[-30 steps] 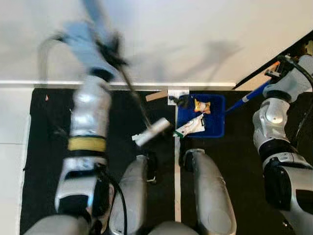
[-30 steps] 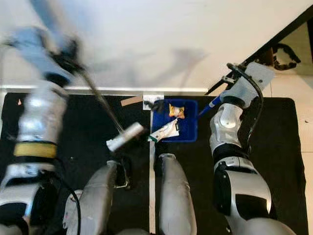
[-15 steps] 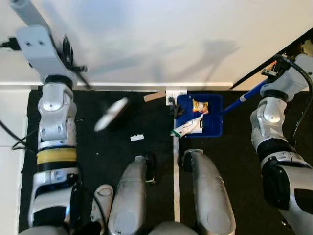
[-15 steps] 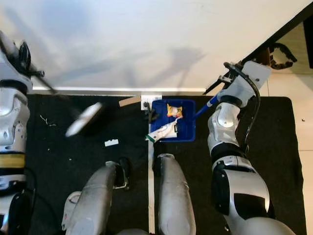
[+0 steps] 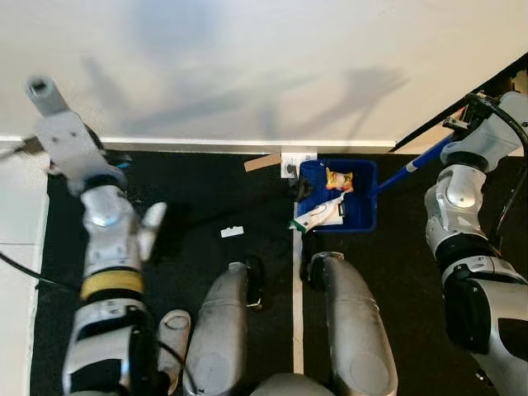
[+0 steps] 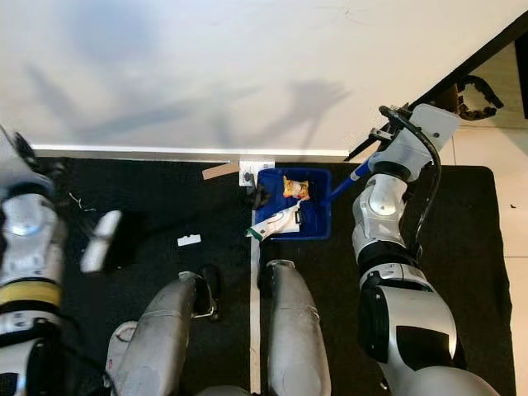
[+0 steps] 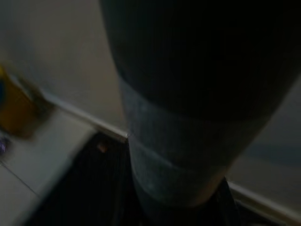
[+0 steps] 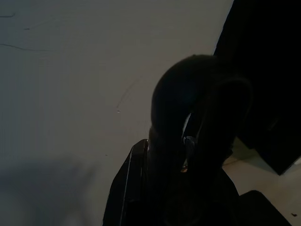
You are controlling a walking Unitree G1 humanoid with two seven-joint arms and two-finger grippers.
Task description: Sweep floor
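No writing is legible. A blue dustpan [image 5: 338,195] holding wrappers [image 5: 322,213] lies on the black mat [image 5: 198,198] near the wall edge; its blue handle [image 5: 418,163] reaches the right arm [image 5: 462,186]. A white scrap [image 5: 232,232] lies in front of the left leg. The right gripper is closed on the handle; the left gripper's jaw state can't be told.

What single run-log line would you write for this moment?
task: sweep floor | blue dustpan: on black mat, holds wrappers | white scrap: still on mat, left of dustpan | brush head: by left arm

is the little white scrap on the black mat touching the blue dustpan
Apart. In the left eye view the white scrap lies alone on the black mat, with a plain stretch of bare mat and the white floor line between it and the blue dustpan.
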